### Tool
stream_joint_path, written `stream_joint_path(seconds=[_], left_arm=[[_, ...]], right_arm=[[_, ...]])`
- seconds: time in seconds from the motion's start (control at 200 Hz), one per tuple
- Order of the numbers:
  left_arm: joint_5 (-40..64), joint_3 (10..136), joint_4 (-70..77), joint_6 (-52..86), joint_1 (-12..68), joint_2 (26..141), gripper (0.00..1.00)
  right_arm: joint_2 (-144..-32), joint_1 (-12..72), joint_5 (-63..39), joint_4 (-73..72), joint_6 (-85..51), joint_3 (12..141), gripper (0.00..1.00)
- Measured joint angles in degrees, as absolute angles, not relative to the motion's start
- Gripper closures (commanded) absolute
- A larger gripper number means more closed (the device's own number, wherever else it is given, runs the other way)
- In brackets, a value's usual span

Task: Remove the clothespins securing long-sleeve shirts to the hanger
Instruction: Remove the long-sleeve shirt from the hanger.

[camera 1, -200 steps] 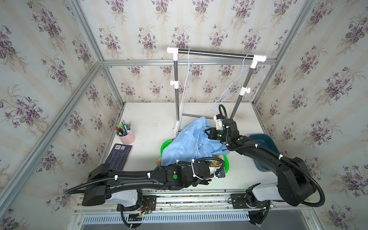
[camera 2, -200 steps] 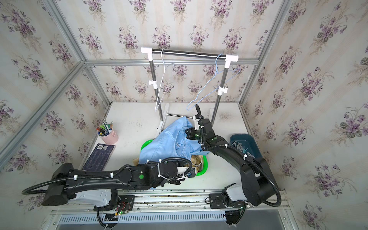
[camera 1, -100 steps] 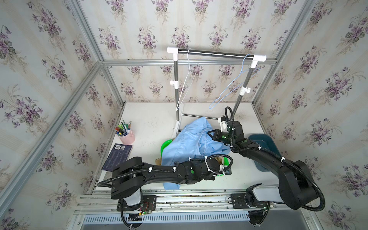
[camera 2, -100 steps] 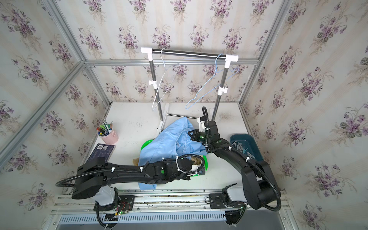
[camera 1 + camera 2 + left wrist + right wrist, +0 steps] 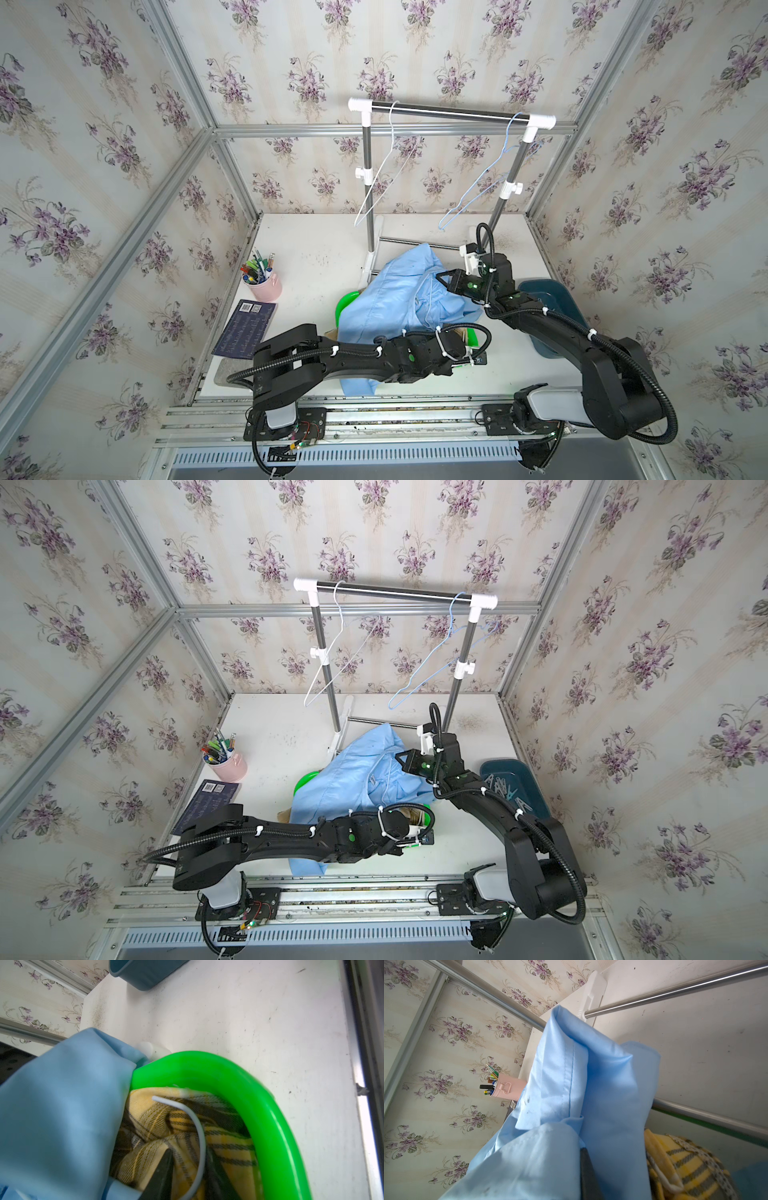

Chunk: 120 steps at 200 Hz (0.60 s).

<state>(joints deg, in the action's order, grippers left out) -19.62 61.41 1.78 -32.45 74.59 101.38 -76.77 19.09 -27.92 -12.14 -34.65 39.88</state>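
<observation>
Over the last second the left hand (image 5: 188, 1159) has reached a little further toward 3 o'clock into the green basin (image 5: 228, 1076), and its fingers have drawn in. In the left wrist view they stand either side of the white hanger hook (image 5: 195, 1118) poking out of the plaid shirt (image 5: 158, 1118) — narrowed, but with a gap left and not yet pressed onto the wire. The right hand (image 5: 440, 277), pressed together on a fold of the blue shirt (image 5: 395, 299), has kept that cloth lifted toward 1 o'clock, which uncovers the plaid one beneath. The basin sits mid-tabletop (image 5: 316, 253). The only clothespins (image 5: 505, 789) in sight lie loose in the dark bin (image 5: 498, 766) at 3 o'clock; none shows on either shirt. My reading: the left hand is about to take the hanger and draw the plaid shirt out — the step before finding any pins still on it.
</observation>
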Motion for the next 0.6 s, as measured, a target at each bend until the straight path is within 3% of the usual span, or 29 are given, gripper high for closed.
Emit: stream_joint_path(seconds=[0.21,0.6], left_arm=[[-21.9,62.1,4.1,-32.8,74.5,102.6,1.00],[-23.1,63.2,-0.1,-28.6,74.2,93.0,1.00]], right_arm=[[-76.3,18.7,-28.6,-13.0,-35.0,38.9,1.00],[-74.0,18.3,-29.5,-13.3,-35.8,38.0,1.00]])
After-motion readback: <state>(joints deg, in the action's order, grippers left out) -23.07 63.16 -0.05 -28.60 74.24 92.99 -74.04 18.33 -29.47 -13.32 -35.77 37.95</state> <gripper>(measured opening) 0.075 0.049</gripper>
